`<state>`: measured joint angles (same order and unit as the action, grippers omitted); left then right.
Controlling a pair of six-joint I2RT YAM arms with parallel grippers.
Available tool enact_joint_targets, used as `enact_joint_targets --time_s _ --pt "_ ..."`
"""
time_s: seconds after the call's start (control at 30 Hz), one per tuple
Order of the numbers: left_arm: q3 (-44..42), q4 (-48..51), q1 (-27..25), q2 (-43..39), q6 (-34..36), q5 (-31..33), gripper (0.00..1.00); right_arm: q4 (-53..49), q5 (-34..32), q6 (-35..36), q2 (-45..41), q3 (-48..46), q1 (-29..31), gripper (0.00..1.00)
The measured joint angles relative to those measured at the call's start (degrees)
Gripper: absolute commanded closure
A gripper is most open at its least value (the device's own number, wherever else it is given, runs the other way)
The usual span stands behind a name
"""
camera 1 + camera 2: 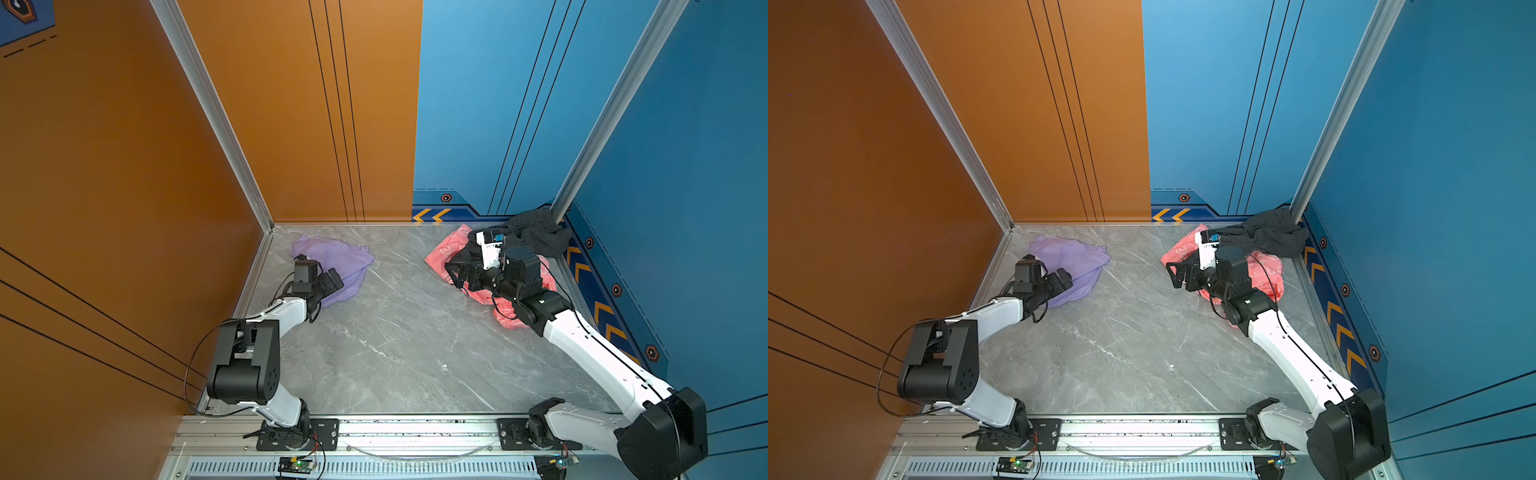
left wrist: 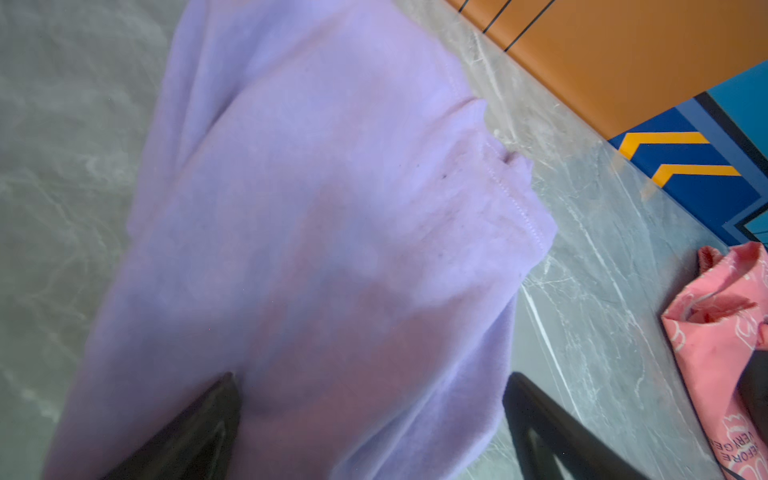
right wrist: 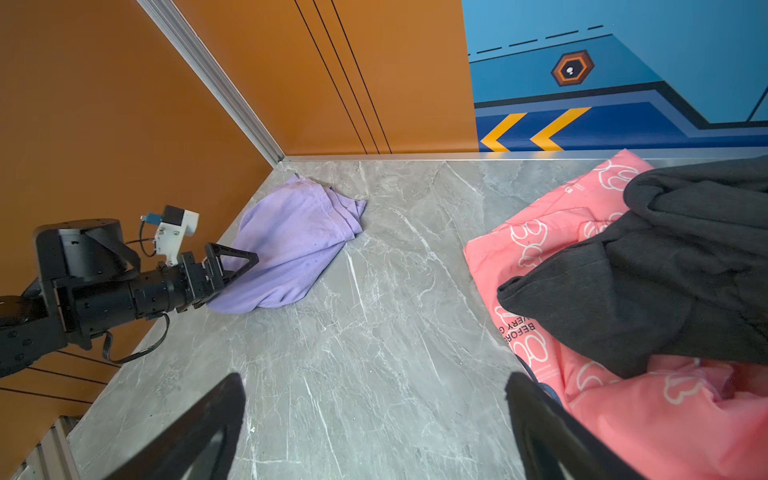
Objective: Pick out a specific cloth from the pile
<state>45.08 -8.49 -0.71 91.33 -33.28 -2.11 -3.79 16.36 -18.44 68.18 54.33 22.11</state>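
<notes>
The left gripper [image 1: 336, 279] has its fingers spread above the purple cloth [image 1: 336, 253], which lies crumpled under and ahead of them. The table [image 1: 407, 332] stretches between the two arms. The right gripper [image 1: 454, 273] has its fingers spread too, and the pile, a pink cloth [image 1: 446, 249] under a grey cloth [image 1: 536, 235], sits just beside one finger.

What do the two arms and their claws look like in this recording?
Left arm and right arm: white link shells, black joint housings, thin black cables looping alongside. Left claw and right claw: black, with triangular open-frame fingers. Each wrist carries a white camera block with a blue connector.
</notes>
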Motion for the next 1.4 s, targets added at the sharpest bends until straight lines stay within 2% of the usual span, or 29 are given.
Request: enact_joint_targets --time_s 0.2,0.33,0.5,0.67,0.77,0.93,1.07,1.4 --pt "-0.8 -0.2 1.6 0.6 -2.5 -0.5 0.02 0.0 0.2 0.2 0.0 0.0 0.0 0.01" --pt "-1.6 0.0 1.7 -2.3 -2.1 -0.2 0.02 0.0 0.1 0.6 0.0 0.0 0.0 0.00" --pt "-2.4 0.5 1.7 -12.0 3.3 2.9 0.02 0.3 -2.3 2.4 -0.5 -0.9 0.0 0.00" --pt "-4.9 -1.7 1.5 -21.4 11.2 8.2 0.02 3.0 -9.4 5.1 -3.6 -6.6 -0.6 0.00" --pt "-9.0 -5.3 1.5 -24.0 15.4 10.3 0.02 5.9 -14.7 5.7 -5.6 -11.2 -2.3 0.00" --pt "-17.1 -12.3 1.4 -23.7 19.7 12.4 0.02 9.7 -23.1 5.8 -6.3 -16.7 -7.3 0.00" --pt "-22.2 -20.3 1.2 -21.5 21.7 14.9 0.02 14.5 -26.9 5.8 -5.5 -20.7 -11.4 0.00" --pt "-26.3 -34.0 0.9 -18.4 27.0 16.7 0.02 30.4 -29.1 10.1 3.4 -28.8 -15.9 0.00"
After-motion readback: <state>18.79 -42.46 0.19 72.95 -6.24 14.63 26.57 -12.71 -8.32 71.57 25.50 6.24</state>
